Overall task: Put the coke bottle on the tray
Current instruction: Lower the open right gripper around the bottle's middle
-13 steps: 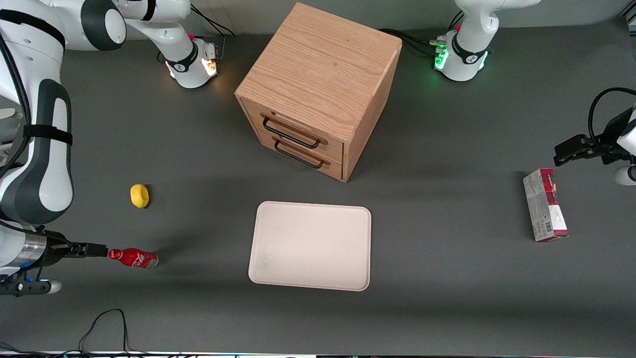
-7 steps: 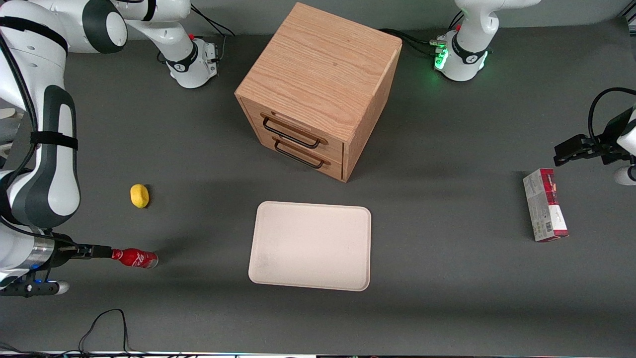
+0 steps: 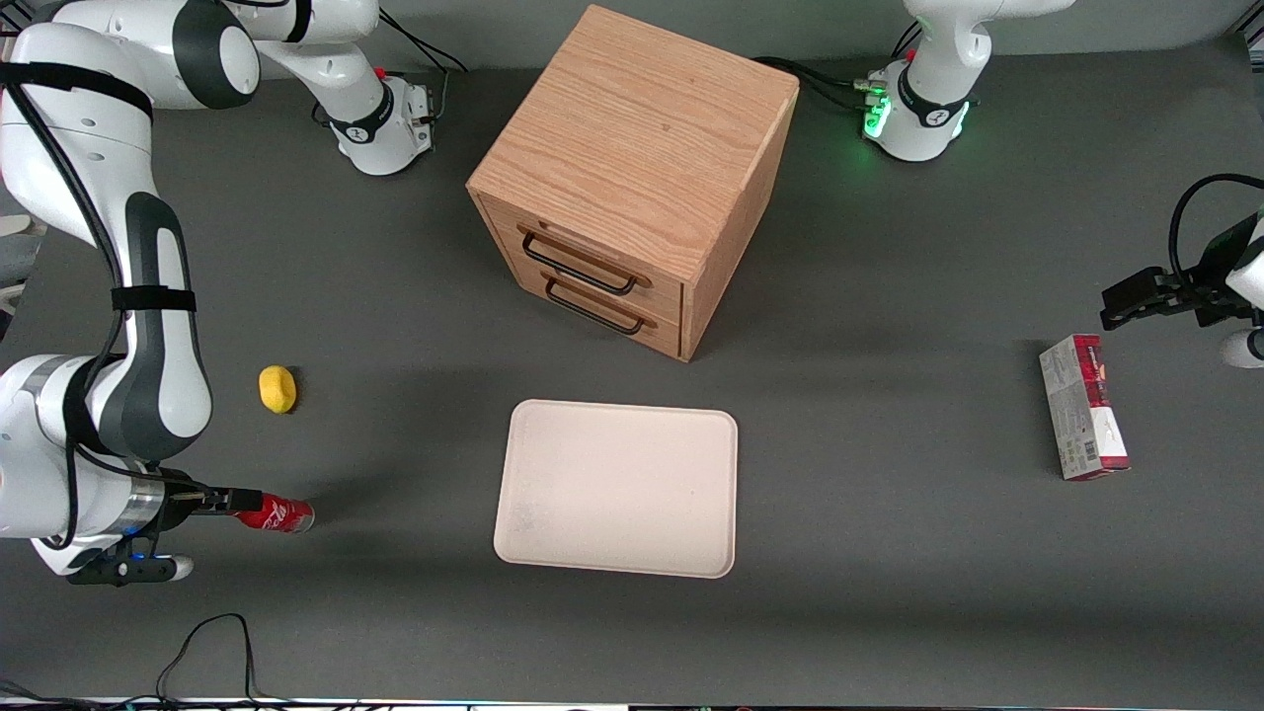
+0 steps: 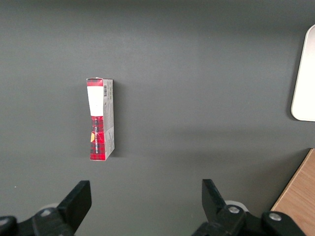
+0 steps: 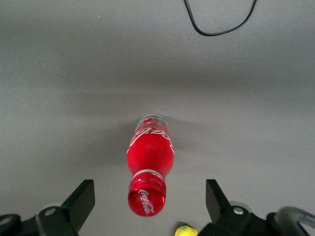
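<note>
The light is even and soft, coming from above. My arm throws a wide, weak shadow over the table (image 3: 889, 592), and the cabinet (image 3: 632, 178) throws another one. The bottle (image 5: 150, 157) shows sharp and bright under my gripper (image 5: 147, 209), whose fingers (image 5: 81, 199) stand apart, dark and a little blurred.

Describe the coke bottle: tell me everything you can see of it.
The coke bottle is small and red, with white script lettering on its body and on its red cap. It stands upright on the dark table, toward the working arm's end, nearer the front camera than the yellow lemon and well clear of the tray. Its cap end points at the gripper, whose open fingers reach either side of the cap without closing on it.
</note>
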